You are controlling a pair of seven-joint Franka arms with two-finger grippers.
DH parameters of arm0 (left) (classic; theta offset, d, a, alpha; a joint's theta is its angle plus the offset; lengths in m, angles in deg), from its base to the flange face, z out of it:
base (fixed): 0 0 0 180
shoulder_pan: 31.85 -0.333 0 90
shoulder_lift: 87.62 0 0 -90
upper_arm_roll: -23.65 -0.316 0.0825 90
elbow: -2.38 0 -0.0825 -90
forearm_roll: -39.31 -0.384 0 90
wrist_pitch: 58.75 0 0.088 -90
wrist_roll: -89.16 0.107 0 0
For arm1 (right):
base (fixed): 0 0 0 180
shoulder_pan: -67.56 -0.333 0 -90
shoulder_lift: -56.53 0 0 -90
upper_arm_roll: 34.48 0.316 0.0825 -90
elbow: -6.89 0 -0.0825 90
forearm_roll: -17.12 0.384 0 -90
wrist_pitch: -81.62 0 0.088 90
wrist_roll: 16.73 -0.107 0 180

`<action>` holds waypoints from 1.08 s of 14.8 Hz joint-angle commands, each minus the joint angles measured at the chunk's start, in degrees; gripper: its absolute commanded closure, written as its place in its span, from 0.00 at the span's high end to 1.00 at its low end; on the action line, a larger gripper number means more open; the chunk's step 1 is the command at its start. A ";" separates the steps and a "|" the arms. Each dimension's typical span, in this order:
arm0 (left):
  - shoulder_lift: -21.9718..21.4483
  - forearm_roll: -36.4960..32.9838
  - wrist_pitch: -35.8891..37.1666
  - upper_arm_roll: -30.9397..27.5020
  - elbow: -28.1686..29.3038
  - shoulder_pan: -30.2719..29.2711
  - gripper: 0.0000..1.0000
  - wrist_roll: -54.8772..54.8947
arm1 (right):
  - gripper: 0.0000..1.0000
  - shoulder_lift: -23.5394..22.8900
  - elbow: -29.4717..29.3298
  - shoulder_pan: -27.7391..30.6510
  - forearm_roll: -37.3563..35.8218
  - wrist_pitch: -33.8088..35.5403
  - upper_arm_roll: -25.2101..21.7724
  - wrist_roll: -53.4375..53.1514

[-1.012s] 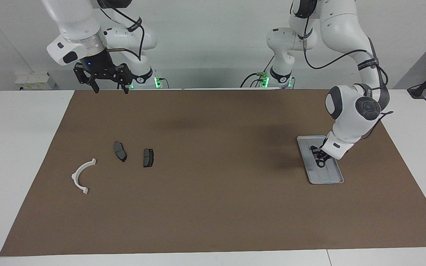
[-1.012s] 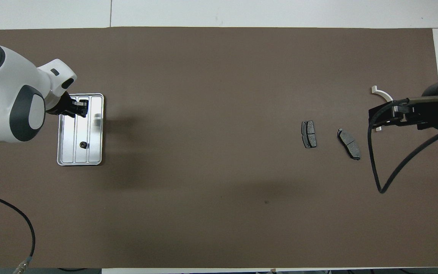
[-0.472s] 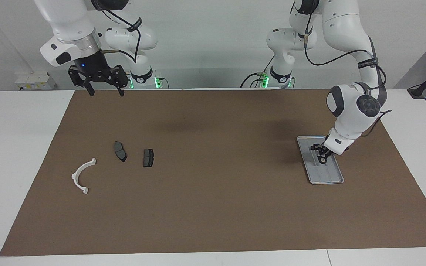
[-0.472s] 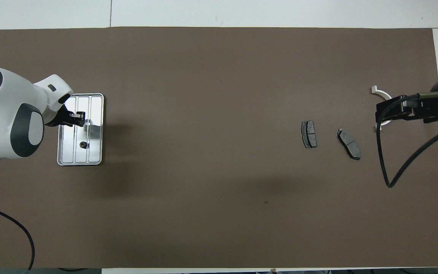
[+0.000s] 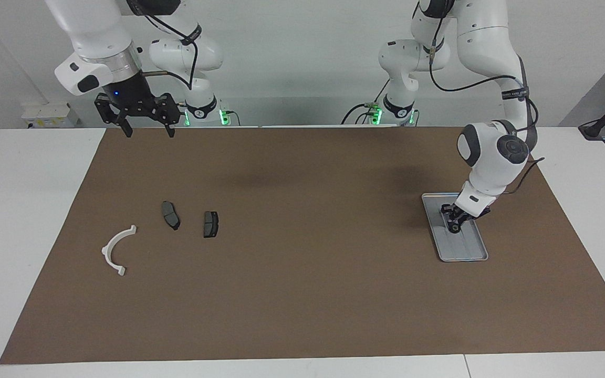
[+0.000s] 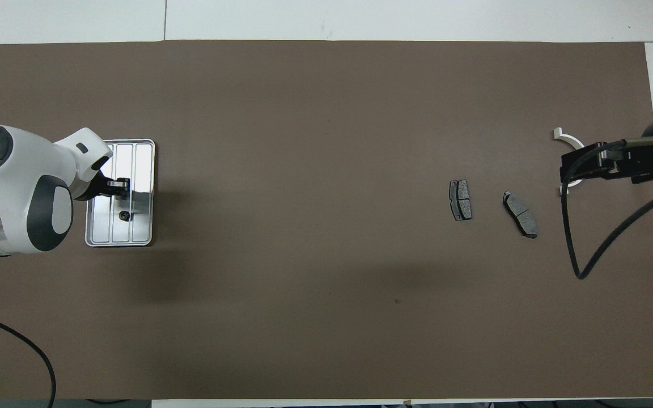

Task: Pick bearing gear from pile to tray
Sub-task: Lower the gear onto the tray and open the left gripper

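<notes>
**Left gripper draws back over the tray, gear left on its base**

Since half a second ago the left gripper [image 5: 455, 220] has pulled back toward the robots along the shallow silver-grey rectangular metal tray [image 5: 478, 255], and the elbow above it has swung the same way. Its black fingers point down and slant toward the middle of the table, hanging just over the ribbed base. Whether they are parted or closed cannot be told, and nothing can be seen between them. The white forearm rises steeply from the wrist to a rounded grey-capped joint, then climbs to the base at the table's edge.

In the overhead view the small black round bearing gear [image 6: 124, 215] lies loose on the tray's [image 6: 146, 241] middle rib channel, just nearer the robots than the left gripper [image 6: 119, 187] and apart from it.

The right gripper [image 5: 146, 128] hangs high over the mat's edge at the right arm's end, fingers spread wide and empty; that arm waits.

Under it, on the brown mat [image 5: 302, 294], lie a white curved plastic arc [image 5: 116, 250] and two dark grey brake pads [image 5: 170, 214] [image 5: 210, 224], side by side and apart.

A black band on the left arm carries white lettering too small to read.
</notes>
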 commanded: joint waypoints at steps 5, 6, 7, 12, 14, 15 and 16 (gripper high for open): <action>-1.79 0.70 -6.03 0.53 5.21 0.15 0.00 0.43 | 1.00 0.55 0.96 0.22 1.46 -1.10 -0.13 1.09; -1.71 0.70 -6.03 0.53 5.21 0.16 0.00 0.43 | 1.00 0.55 0.96 0.22 1.46 -1.10 -0.13 1.27; -1.62 0.70 -6.29 0.53 5.21 0.16 0.00 0.25 | 1.00 0.55 0.96 0.31 1.46 -1.10 -0.13 1.27; -1.35 0.70 -6.74 0.53 5.21 0.24 0.46 -0.01 | 1.00 0.55 0.96 0.22 1.46 -1.10 -0.13 0.83; -1.44 0.70 -6.39 0.53 5.12 0.16 0.79 0.43 | 1.00 0.55 0.96 0.22 1.46 -1.10 -0.13 0.83; -1.44 0.70 -6.30 0.53 4.86 0.16 0.80 0.51 | 1.00 0.55 0.96 0.22 1.46 -1.10 -0.13 0.83; -1.27 0.70 -6.12 0.53 4.34 0.16 0.81 0.43 | 1.00 0.55 0.96 0.22 1.46 -1.10 -0.13 0.74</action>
